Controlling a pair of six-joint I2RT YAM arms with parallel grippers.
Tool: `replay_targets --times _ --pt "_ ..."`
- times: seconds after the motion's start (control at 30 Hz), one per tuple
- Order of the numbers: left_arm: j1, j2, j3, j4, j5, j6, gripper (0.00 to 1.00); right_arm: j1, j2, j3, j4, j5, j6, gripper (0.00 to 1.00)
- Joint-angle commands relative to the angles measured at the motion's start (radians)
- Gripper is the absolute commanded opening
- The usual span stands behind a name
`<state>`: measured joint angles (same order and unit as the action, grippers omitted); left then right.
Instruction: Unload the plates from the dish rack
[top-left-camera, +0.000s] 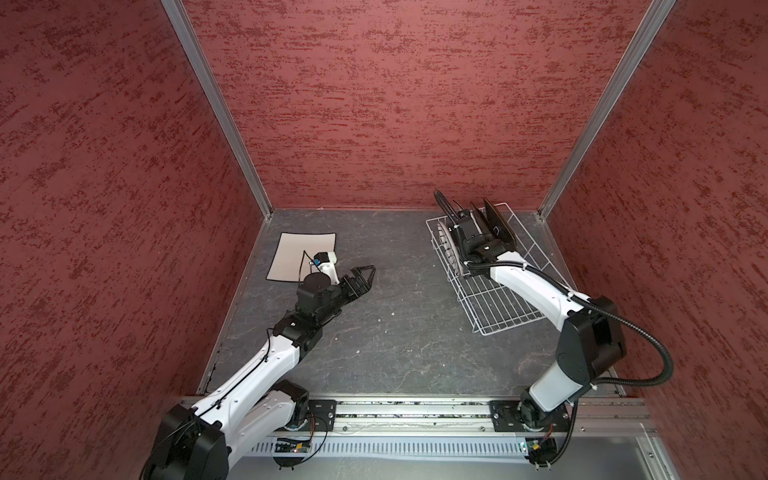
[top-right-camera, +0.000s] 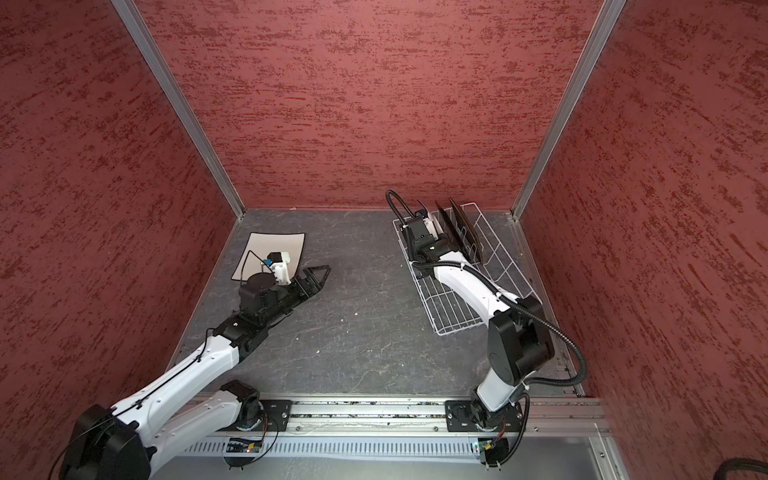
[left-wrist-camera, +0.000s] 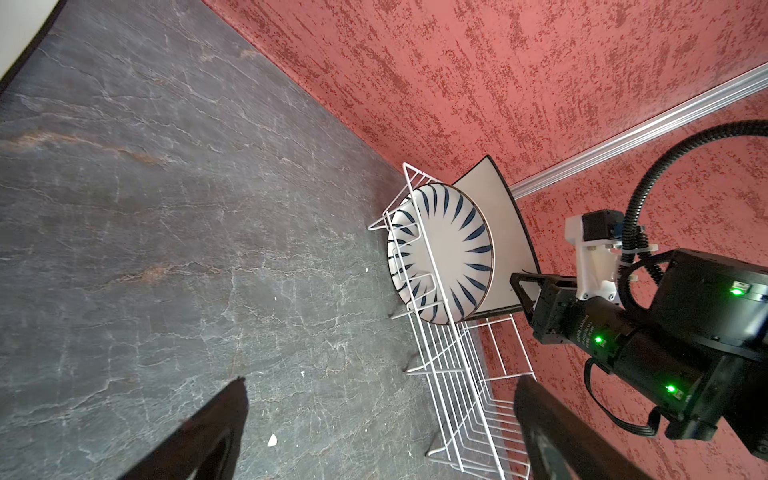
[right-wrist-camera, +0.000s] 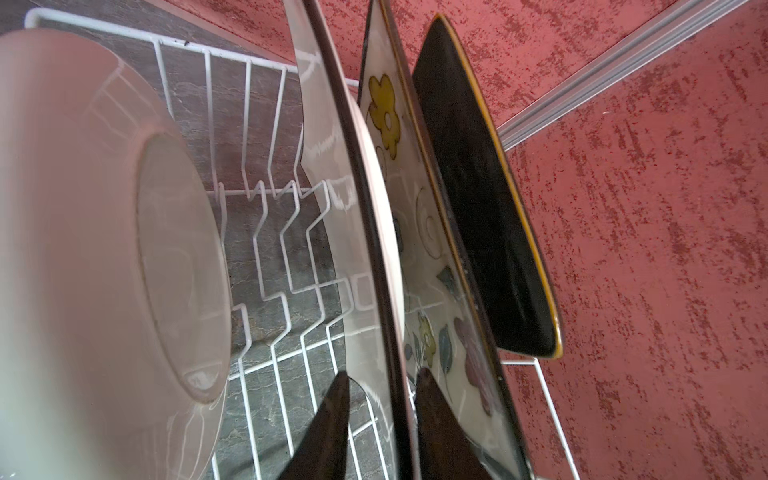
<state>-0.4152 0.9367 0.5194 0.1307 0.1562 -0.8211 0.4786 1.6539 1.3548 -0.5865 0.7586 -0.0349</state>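
Cream plate (top-left-camera: 291, 254): lay flat at the far left of the counter (top-left-camera: 395, 316), well apart from the rack.
Left gripper (top-left-camera: 363, 279): hovered just right of that plate, jaws spread wide, nothing between them.
Dish rack (top-left-camera: 498, 307): sat at the far right of the counter, angled toward the back corner.
Round streaked plate (left-wrist-camera: 449, 245): stood on edge at the rack's leftmost end.
Second cream plate (right-wrist-camera: 332, 137): upright in the prongs, next in line.
Right gripper (right-wrist-camera: 381, 372): reached down into the rack, jaws narrow, one finger on either side of this plate's dark rim; firm contact could not be told.
Floral plate (right-wrist-camera: 386, 108): upright farther behind it.
Black plate (right-wrist-camera: 478, 187): rightmost, standing apart from the floral one.
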Motion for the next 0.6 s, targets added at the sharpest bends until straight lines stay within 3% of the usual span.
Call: replay_targets --times 0.0,0.57 --pt "0.003 -0.027 -0.004 -0.014 0.009 0.007 1.00 0.000 0.006 -0.002 0.048 0.044 -0.028 0.27" --pt "0.019 -0.019 -0.015 -0.008 0.008 0.001 1.00 0.000 0.035 -0.021 0.092 0.097 -0.061 0.24"
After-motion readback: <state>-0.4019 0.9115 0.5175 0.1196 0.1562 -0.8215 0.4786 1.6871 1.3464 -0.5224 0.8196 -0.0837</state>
